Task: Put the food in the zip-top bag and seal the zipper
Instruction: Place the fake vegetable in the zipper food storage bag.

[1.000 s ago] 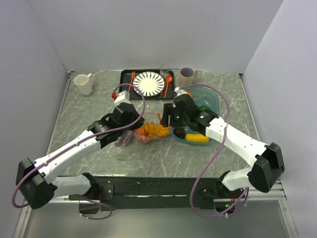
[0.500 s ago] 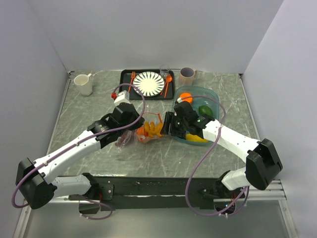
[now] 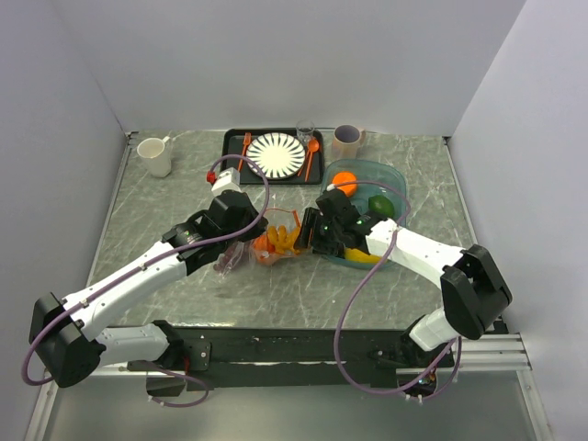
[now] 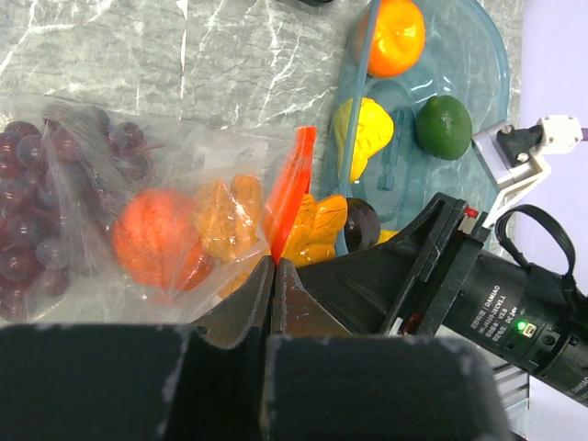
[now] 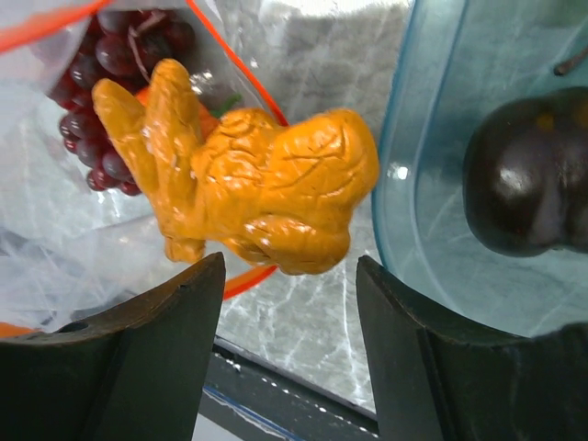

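The zip-top bag (image 4: 138, 156) lies on the table, holding purple grapes (image 4: 28, 230), a round orange fruit (image 4: 152, 239) and a yellow piece (image 4: 225, 216). My left gripper (image 4: 273, 262) is shut on its orange-red zipper (image 4: 289, 188), holding the mouth up. A knobbly yellow-orange piece (image 5: 266, 184) rests at the bag mouth, just beyond my right gripper (image 5: 289, 276). That gripper is open and its fingers touch nothing. In the teal tub (image 4: 478, 83) are an orange (image 4: 395, 35), a green lime (image 4: 443, 127), a yellow piece (image 4: 363, 129) and a dark plum (image 5: 524, 179).
At the back, a black tray (image 3: 230, 147) carries a striped plate (image 3: 276, 154), an orange fork (image 3: 245, 145) and a spoon (image 3: 312, 152). A white mug (image 3: 156, 156) stands back left, with a beige cup (image 3: 347, 141) and a glass (image 3: 305, 131) behind the tub.
My right gripper has moved mostly straight down beside the bag mouth, its jaws narrowing slightly. The left gripper and the bag have stayed put.
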